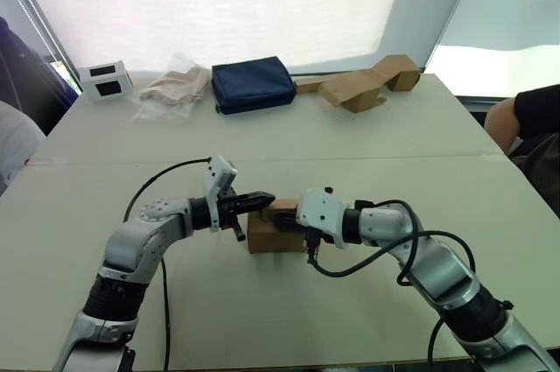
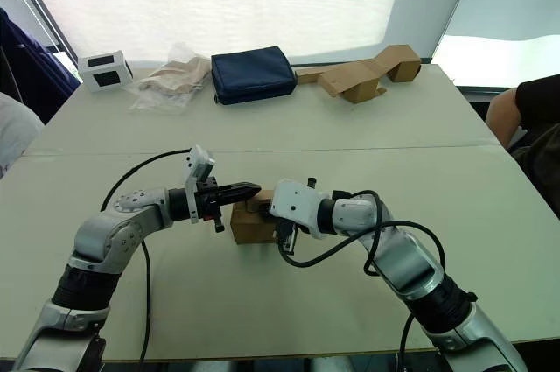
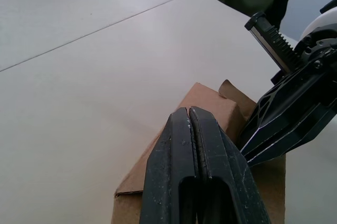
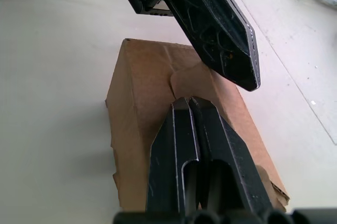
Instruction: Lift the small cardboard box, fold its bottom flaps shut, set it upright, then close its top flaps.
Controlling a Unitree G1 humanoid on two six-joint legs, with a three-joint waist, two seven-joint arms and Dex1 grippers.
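Grippers on the box

Box (image 1: 273,234) sits on the near part of the table (image 1: 367,127), between both arms. The left gripper (image 1: 262,200) has its fingers pressed together and rests on the box top. The right gripper (image 4: 189,103) has its fingers pressed together too, tips on the top of the box

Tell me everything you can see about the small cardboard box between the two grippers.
The small cardboard box is plain brown corrugated card, unprinted, resting on the pale table near the front edge. Its upper side shows folded flaps with creases and a curved flap edge. The left gripper and right gripper, both with fingers shut, press on its top from opposite sides.
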